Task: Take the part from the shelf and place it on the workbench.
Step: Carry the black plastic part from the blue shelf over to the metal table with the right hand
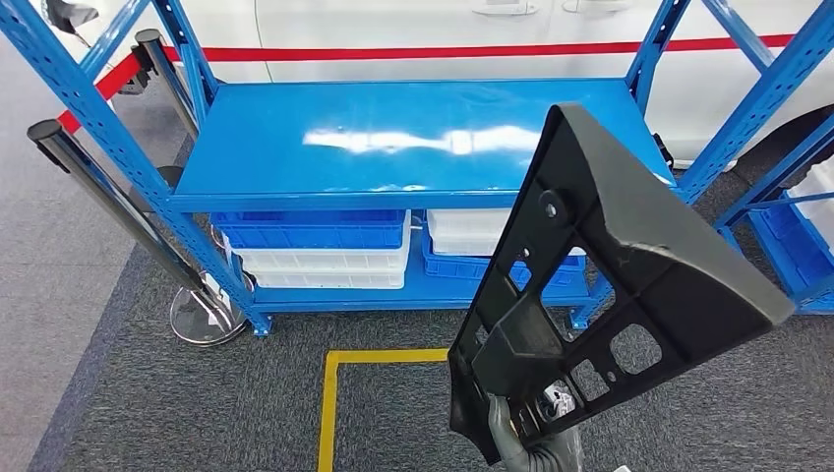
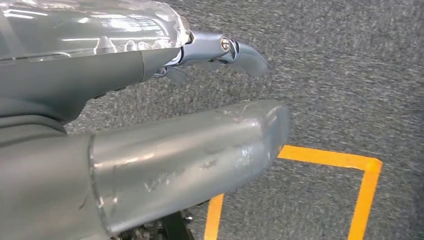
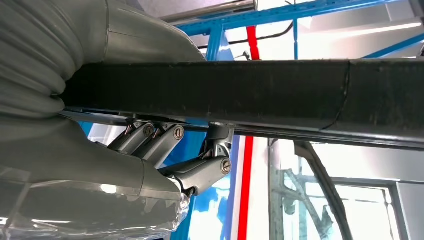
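My right hand grips the flat black moulded plastic part by its lower end, clear of the blue steel shelf, my left hand hangs empty, so carrying to the workbench remains

Top shelf surface unobstructed. Lower tier packed with bins. Stanchion posts flank the shelf's left upright.
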Robot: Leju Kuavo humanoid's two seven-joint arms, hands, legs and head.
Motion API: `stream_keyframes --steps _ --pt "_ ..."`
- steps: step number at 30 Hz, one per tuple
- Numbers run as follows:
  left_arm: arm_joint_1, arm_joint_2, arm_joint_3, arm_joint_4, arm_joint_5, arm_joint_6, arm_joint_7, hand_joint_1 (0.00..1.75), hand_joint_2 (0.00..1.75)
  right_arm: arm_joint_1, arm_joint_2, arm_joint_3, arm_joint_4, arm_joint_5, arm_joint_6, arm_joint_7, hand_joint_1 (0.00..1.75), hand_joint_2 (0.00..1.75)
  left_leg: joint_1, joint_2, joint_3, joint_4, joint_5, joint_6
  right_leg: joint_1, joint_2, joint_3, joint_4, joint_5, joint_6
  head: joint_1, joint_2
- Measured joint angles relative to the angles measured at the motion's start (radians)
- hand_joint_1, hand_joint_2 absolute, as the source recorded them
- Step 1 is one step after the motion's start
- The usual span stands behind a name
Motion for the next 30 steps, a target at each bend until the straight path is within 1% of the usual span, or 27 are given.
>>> stream_keyframes --steps 1,2,3,5,6,7,9,10,11,12,13,14,15,16,17,18,20,21,22,23,24,25,26,27,28,29,30 --pt "0.0 0.0 0.0 0.0 0.0 0.0 0.0 0.0 0.0 0.0 0.0 0.0 -0.001 0.0 0.0 0.0 1.75 1.75 -0.001 -0.001 -0.008 0.006 0.007 -0.006 0.002 0.0 0.039 -0.061 -0.011 -0.005 0.0 0.0" --pt "0.0 0.0 0.0 0.0 0.0 0.0 0.0 0.0 0.0 -0.001 -0.001 0.0 -0.003 0.0 0.0 0.0 1.75 1.75 -0.002 -0.002 -0.014 0.009 0.014 -0.012 0.005 0.001 0.061 -0.101 -0.025 -0.011 0.0 0.0" --pt "0.001 0.0 0.0 0.0 0.0 0.0 0.0 0.0 0.0 0.0 -0.001 0.0 -0.003 0.0 0.0 0.001 1.75 1.75 -0.003 -0.002 -0.018 0.009 0.023 -0.019 0.008 0.001 0.067 -0.119 -0.03 -0.019 0.0 0.0" --pt "0.003 0.001 0.0 0.0 0.0 -0.001 0.0 0.0 0.0 0.0 -0.001 0.0 -0.004 0.0 0.0 0.002 1.75 1.75 0.0 -0.005 -0.027 0.013 0.026 -0.032 0.008 -0.002 0.05 -0.123 -0.013 -0.037 0.002 0.0" --pt "0.005 0.001 0.0 0.0 0.0 -0.001 0.001 0.0 0.0 0.001 -0.001 0.0 -0.004 0.0 0.0 0.002 1.75 1.75 0.001 -0.006 -0.037 0.03 0.002 -0.037 0.007 -0.004 0.038 -0.125 -0.001 -0.046 0.001 0.0" --pt "0.007 0.001 0.0 0.0 -0.001 -0.001 0.001 0.0 0.0 0.001 -0.001 0.0 -0.004 0.0 0.0 0.002 1.75 1.75 0.003 -0.008 -0.05 0.065 -0.042 -0.041 0.006 -0.006 0.024 -0.127 0.012 -0.055 -0.001 0.0" --pt "0.008 0.001 0.0 0.0 -0.003 -0.001 0.002 0.0 0.0 0.002 -0.002 0.0 -0.004 0.0 -0.002 0.003 1.75 1.75 0.003 -0.009 -0.074 0.177 -0.147 -0.048 0.01 -0.008 -0.006 -0.125 0.036 -0.064 -0.006 0.0" --pt "0.008 0.001 0.0 0.0 -0.004 -0.002 0.002 0.0 0.0 0.003 -0.002 0.0 -0.004 0.0 -0.004 0.004 1.75 1.75 0.004 -0.009 -0.079 0.233 -0.175 -0.05 0.012 -0.008 -0.021 -0.123 0.048 -0.065 -0.007 0.0" --pt "0.008 0.001 0.0 0.0 -0.006 -0.002 0.002 0.0 0.0 0.004 -0.002 0.0 -0.004 0.0 -0.005 0.005 1.75 1.75 0.004 -0.009 -0.074 0.269 -0.176 -0.05 0.013 -0.009 -0.037 -0.121 0.058 -0.064 -0.006 0.0" --pt "0.008 0.001 0.0 0.0 -0.007 -0.003 0.002 0.0 0.0 0.005 -0.003 0.0 -0.004 0.0 -0.007 0.006 1.75 1.75 0.004 -0.009 -0.055 0.275 -0.153 -0.05 0.014 -0.009 -0.055 -0.116 0.069 -0.063 -0.006 0.0" --pt "0.007 0.002 0.0 0.0 -0.01 -0.004 0.002 0.0 0.0 0.005 -0.003 0.0 -0.004 -0.001 -0.01 0.006 1.75 1.75 0.004 -0.009 -0.02 0.248 -0.121 -0.048 0.015 -0.009 -0.072 -0.111 0.078 -0.061 -0.007 0.0" --pt "0.007 0.002 0.0 0.0 -0.012 -0.005 0.003 0.0 0.0 0.006 -0.003 0.0 -0.004 -0.001 -0.011 0.008 1.75 1.75 0.003 -0.01 0.03 0.192 -0.097 -0.045 0.015 -0.009 -0.087 -0.104 0.087 -0.059 -0.007 0.0" --pt "0.006 0.003 0.0 0.0 -0.015 -0.006 0.003 0.0 0.0 0.006 -0.003 0.0 -0.004 -0.004 -0.012 0.008 1.75 1.75 0.001 -0.01 0.087 0.115 -0.093 -0.04 0.016 -0.009 -0.099 -0.098 0.094 -0.055 -0.007 0.0" --pt "0.004 0.004 0.0 0.0 -0.017 -0.006 0.002 0.0 0.0 0.007 -0.003 0.0 -0.005 -0.011 -0.01 0.009 1.75 1.75 -0.001 -0.011 0.135 0.045 -0.103 -0.035 0.017 -0.009 -0.107 -0.094 0.102 -0.05 -0.007 0.0" --pt "0.003 0.005 0.0 0.0 -0.019 -0.007 0.001 0.0 0.0 0.007 -0.004 0.0 -0.006 -0.021 -0.006 0.01 1.75 1.75 -0.004 -0.012 0.165 -0.006 -0.118 -0.029 0.017 -0.009 -0.111 -0.092 0.11 -0.044 -0.006 0.0" --pt "0.002 0.005 0.0 0.0 -0.019 -0.007 0.0 0.0 0.0 0.008 -0.004 0.0 -0.007 -0.034 0.0 0.01 1.75 1.75 -0.008 -0.011 0.176 -0.034 -0.128 -0.023 0.017 -0.009 -0.113 -0.093 0.118 -0.038 -0.006 0.0" --pt "0.003 0.005 0.0 0.0 -0.021 -0.008 -0.003 0.0 0.0 0.011 -0.004 0.0 -0.009 -0.061 0.014 0.008 1.75 1.75 -0.006 -0.004 0.165 -0.042 -0.115 -0.008 0.015 -0.005 -0.118 -0.093 0.125 -0.024 -0.005 0.0" --pt "0.004 0.005 0.0 0.0 -0.021 -0.008 -0.004 0.0 0.0 0.012 -0.005 0.0 -0.01 -0.07 0.018 0.007 1.75 1.75 -0.004 0.002 0.157 -0.044 -0.106 0.001 0.014 -0.003 -0.125 -0.081 0.107 -0.019 -0.003 0.0" --pt "0.004 0.005 -0.001 0.0 -0.021 -0.008 -0.005 0.0 0.0 0.014 -0.005 0.0 -0.01 -0.076 0.021 0.006 1.75 1.75 -0.001 0.008 0.147 -0.047 -0.095 0.009 0.013 0.0 -0.137 -0.053 0.072 -0.014 0.0 0.0" --pt "0.004 0.005 -0.001 0.0 -0.021 -0.008 -0.005 0.0 0.0 0.016 -0.006 0.0 -0.01 -0.079 0.022 0.005 1.75 1.75 -0.001 0.015 0.137 -0.047 -0.086 0.014 0.01 0.001 -0.151 -0.008 0.023 -0.01 0.002 0.0" --pt "0.004 0.005 -0.001 0.0 -0.021 -0.008 -0.006 0.0 0.0 0.017 -0.007 0.0 -0.01 -0.08 0.022 0.005 1.75 1.75 -0.001 0.02 0.125 -0.047 -0.077 0.017 0.008 0.001 -0.167 0.05 -0.024 -0.005 0.005 0.0" --pt "0.004 0.005 -0.001 0.0 -0.021 -0.008 -0.006 0.0 0.0 0.019 -0.008 0.0 -0.01 -0.081 0.023 0.005 1.75 1.75 -0.001 0.027 0.114 -0.046 -0.069 0.017 0.006 0.001 -0.181 0.111 -0.053 0.0 0.005 0.0" --pt "0.005 0.005 -0.001 0.0 -0.021 -0.008 -0.006 0.0 0.0 0.02 -0.009 0.0 -0.01 -0.082 0.023 0.005 1.75 1.75 -0.001 0.036 0.103 -0.044 -0.062 0.015 0.003 0.001 -0.186 0.155 -0.057 0.004 0.005 0.0" --pt "0.005 0.005 -0.001 0.0 -0.021 -0.008 -0.006 0.0 0.0 0.022 -0.01 0.0 -0.01 -0.083 0.023 0.005 1.75 1.75 -0.001 0.044 0.092 -0.042 -0.055 0.013 -0.001 -0.001 -0.178 0.173 -0.039 0.008 0.006 0.0" --pt "0.005 0.005 -0.001 0.0 -0.021 -0.009 -0.006 0.0 0.0 0.023 -0.011 0.0 -0.01 -0.084 0.024 0.005 1.75 1.75 0.0 0.053 0.083 -0.039 -0.05 0.011 -0.004 -0.005 -0.152 0.153 -0.011 0.01 0.006 0.0" --pt "0.004 0.005 -0.001 0.0 -0.021 -0.009 -0.006 0.0 0.0 0.024 -0.012 0.0 -0.01 -0.084 0.024 0.005 1.75 1.75 0.0 0.062 0.076 -0.034 -0.047 0.008 -0.006 -0.016 -0.107 0.099 0.015 0.011 0.006 0.0" --pt "0.005 0.005 -0.001 0.0 -0.021 -0.009 -0.006 0.0 0.0 0.023 -0.012 0.0 -0.01 -0.084 0.024 0.005 1.75 1.75 -0.001 0.07 0.071 -0.028 -0.046 0.003 -0.005 -0.04 -0.056 0.027 0.024 0.009 0.006 0.0"
